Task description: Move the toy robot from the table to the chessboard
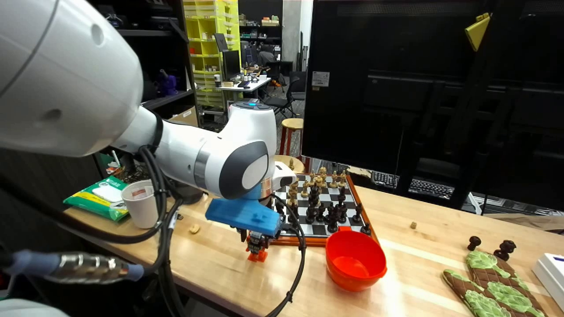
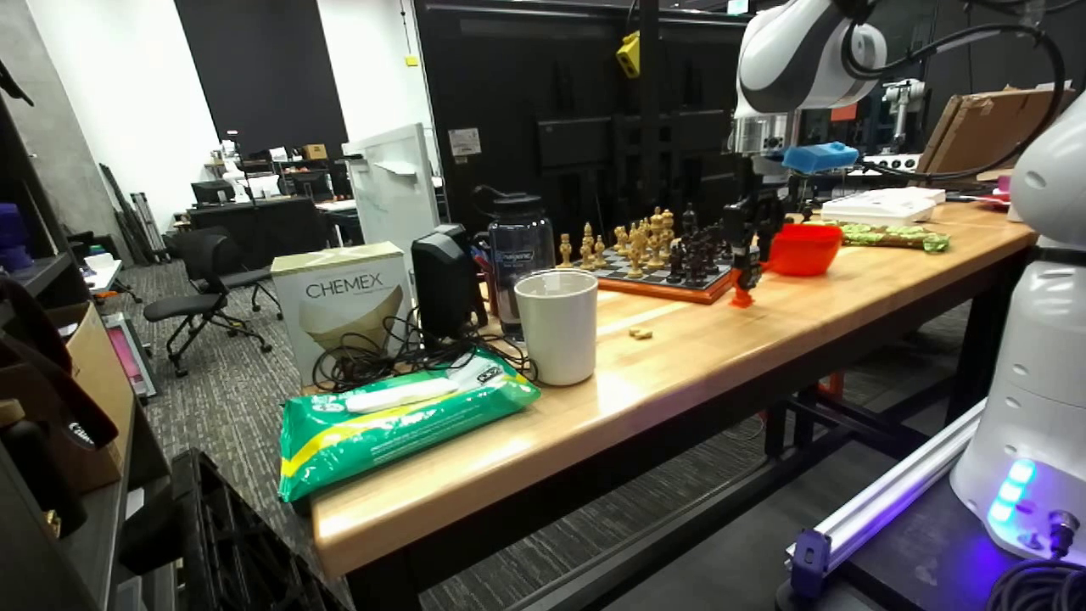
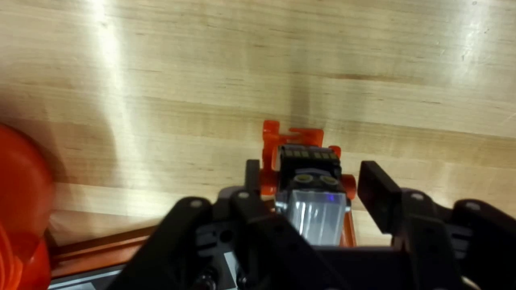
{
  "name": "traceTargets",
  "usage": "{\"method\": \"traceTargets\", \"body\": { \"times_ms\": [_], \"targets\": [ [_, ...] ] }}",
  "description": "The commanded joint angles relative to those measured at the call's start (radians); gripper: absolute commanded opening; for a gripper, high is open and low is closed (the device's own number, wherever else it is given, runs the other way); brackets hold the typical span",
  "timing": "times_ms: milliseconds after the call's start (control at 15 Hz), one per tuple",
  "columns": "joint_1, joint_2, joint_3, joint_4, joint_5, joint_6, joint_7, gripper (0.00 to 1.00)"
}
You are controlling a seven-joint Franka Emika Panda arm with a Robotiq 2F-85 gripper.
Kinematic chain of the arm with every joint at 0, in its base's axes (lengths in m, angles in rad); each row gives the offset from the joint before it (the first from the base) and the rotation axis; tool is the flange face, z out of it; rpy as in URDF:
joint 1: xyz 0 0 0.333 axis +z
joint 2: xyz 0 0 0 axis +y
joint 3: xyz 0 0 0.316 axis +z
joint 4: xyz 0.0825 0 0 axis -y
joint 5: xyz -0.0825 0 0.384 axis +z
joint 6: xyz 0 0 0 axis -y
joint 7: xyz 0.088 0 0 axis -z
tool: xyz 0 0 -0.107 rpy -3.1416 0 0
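The toy robot has a dark body, a clear greyish head and orange-red feet and arms. It stands upright on the table, just off the near edge of the chessboard; it shows in both exterior views. My gripper is open around it, one finger on each side. In the wrist view the left finger is close to its arm, and a gap shows at the right finger. The chessboard, crowded with dark and pale pieces, lies behind the toy. A blue part on the wrist hides part of the gripper.
A red bowl stands by the board's near corner, beside the gripper. A white mug, a green wipes pack and a dark bottle stand at the table's end. A patterned mitt and loose dark pieces lie opposite.
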Motion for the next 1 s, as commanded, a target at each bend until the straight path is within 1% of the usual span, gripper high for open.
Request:
{"method": "traceTargets", "body": {
  "times_ms": [0, 67, 133, 200, 267, 400, 667, 933],
  "targets": [
    [0.005, -0.043, -0.006, -0.031, 0.012, 0.027, -0.028, 0.34],
    [0.005, -0.045, -0.006, -0.032, 0.011, 0.031, -0.029, 0.30],
    [0.007, -0.022, -0.008, 0.000, 0.013, 0.020, -0.034, 0.29],
    [0.008, -0.022, -0.007, 0.000, 0.013, 0.024, -0.035, 0.24],
    [0.006, -0.046, -0.006, -0.031, 0.010, 0.035, -0.034, 0.16],
    [0.008, -0.023, -0.007, 0.001, 0.012, 0.028, -0.038, 0.16],
    [0.007, -0.042, -0.005, -0.014, 0.009, 0.031, -0.039, 0.16],
    [-0.015, -0.086, -0.013, -0.013, -0.002, 0.013, -0.034, 0.16]
  ]
}}
